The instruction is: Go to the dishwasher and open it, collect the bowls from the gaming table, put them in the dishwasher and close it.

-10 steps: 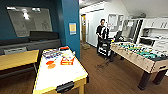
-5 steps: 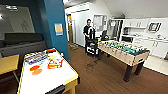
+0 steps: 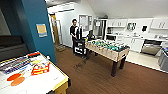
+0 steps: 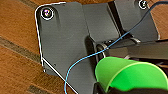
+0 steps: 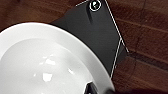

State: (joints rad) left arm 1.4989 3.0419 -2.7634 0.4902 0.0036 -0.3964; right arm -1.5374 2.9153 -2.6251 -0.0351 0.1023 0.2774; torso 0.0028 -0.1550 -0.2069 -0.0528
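Note:
In the left wrist view a small bright green bowl point(image 4: 130, 75) hangs above the wooden floor, and my left gripper point(image 4: 125, 90) is shut on its rim. In the right wrist view my right gripper point(image 5: 96, 90) is shut on the edge of a glossy white bowl point(image 5: 42, 65), also over the floor. The gaming table point(image 3: 60, 81), white-topped with a yellow edge, stands at the lower left of the head view with two orange bowls point(image 3: 15, 78) on it. Far right, among white cabinets, is the steel-fronted dishwasher point(image 3: 150, 48); its door looks tipped open.
A wooden foosball table point(image 3: 107, 50) stands mid-room between me and the kitchen. A person point(image 3: 74, 31) stands behind a dark cart point(image 3: 80, 46) beyond it. Flat board-game boxes point(image 3: 40, 68) lie on the gaming table. A teal wall corner point(image 3: 37, 30) rises on the left.
The head camera has swung to the right: the gaming table has slid toward the left edge of the picture, and the foosball table and kitchen now sit nearer the centre.

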